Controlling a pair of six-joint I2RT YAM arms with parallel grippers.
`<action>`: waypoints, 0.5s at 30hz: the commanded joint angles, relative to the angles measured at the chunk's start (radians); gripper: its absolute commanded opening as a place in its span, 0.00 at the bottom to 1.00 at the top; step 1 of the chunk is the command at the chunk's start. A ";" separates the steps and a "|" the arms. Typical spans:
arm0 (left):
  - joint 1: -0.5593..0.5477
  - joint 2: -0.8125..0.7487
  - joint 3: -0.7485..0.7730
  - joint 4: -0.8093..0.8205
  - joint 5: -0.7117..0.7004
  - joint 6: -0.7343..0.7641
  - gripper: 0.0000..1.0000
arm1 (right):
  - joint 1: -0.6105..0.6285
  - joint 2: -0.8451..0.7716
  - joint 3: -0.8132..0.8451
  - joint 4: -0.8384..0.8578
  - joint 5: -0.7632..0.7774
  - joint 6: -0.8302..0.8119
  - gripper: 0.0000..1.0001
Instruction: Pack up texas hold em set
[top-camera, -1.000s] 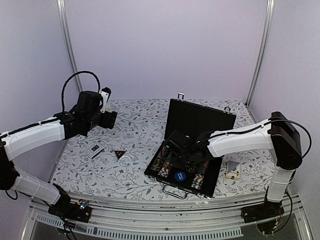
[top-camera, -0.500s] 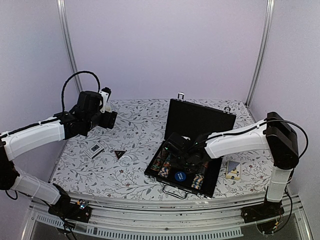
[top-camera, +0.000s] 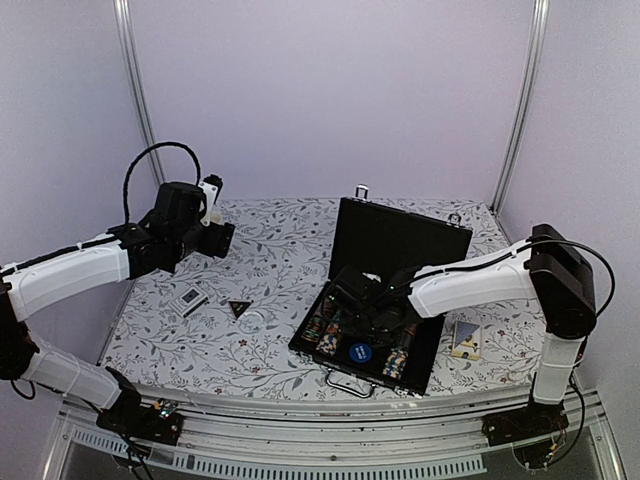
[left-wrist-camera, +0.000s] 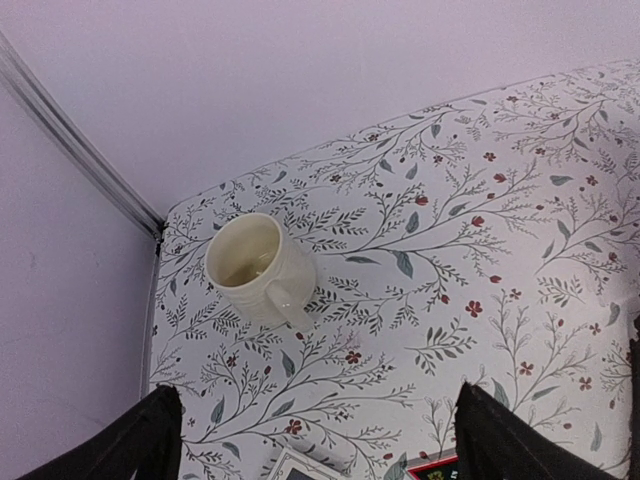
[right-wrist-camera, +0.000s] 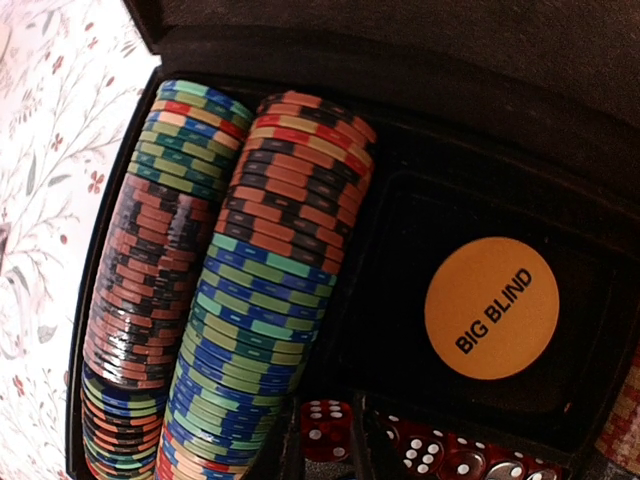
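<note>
The black briefcase (top-camera: 400, 235) lies open, lid up, handle (top-camera: 345, 384) toward me. Its tray holds multicoloured chip rows (top-camera: 325, 325) (right-wrist-camera: 250, 300), a blue disc (top-camera: 360, 352), an orange "BIG BLIND" disc (right-wrist-camera: 490, 308) and red dice (right-wrist-camera: 440, 455). My right gripper (top-camera: 350, 300) (right-wrist-camera: 328, 442) hangs low over the tray, slightly open at the red dice. On the cloth to the left lie a card deck (top-camera: 190, 298) and the black triangle (top-camera: 238, 308). My left gripper (top-camera: 218, 238) (left-wrist-camera: 320, 440) is raised at the back left, open and empty.
A cream mug (left-wrist-camera: 258, 265) stands near the table's back left corner, ahead of the left fingers (left-wrist-camera: 150, 440). A second card box (top-camera: 466, 338) lies on the cloth right of the case. The upright lid stands behind the right gripper.
My right gripper has shifted slightly left over the tray, opening a little. The left arm has not moved.
</note>
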 joint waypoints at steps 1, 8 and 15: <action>-0.016 -0.004 0.012 0.005 -0.008 0.010 0.95 | -0.005 0.013 -0.001 0.019 0.000 -0.013 0.23; -0.017 -0.004 0.011 0.004 -0.007 0.010 0.95 | -0.005 -0.007 -0.004 0.020 0.007 -0.021 0.32; -0.016 -0.004 0.012 0.005 -0.007 0.009 0.95 | -0.004 -0.029 -0.004 0.020 0.012 -0.025 0.32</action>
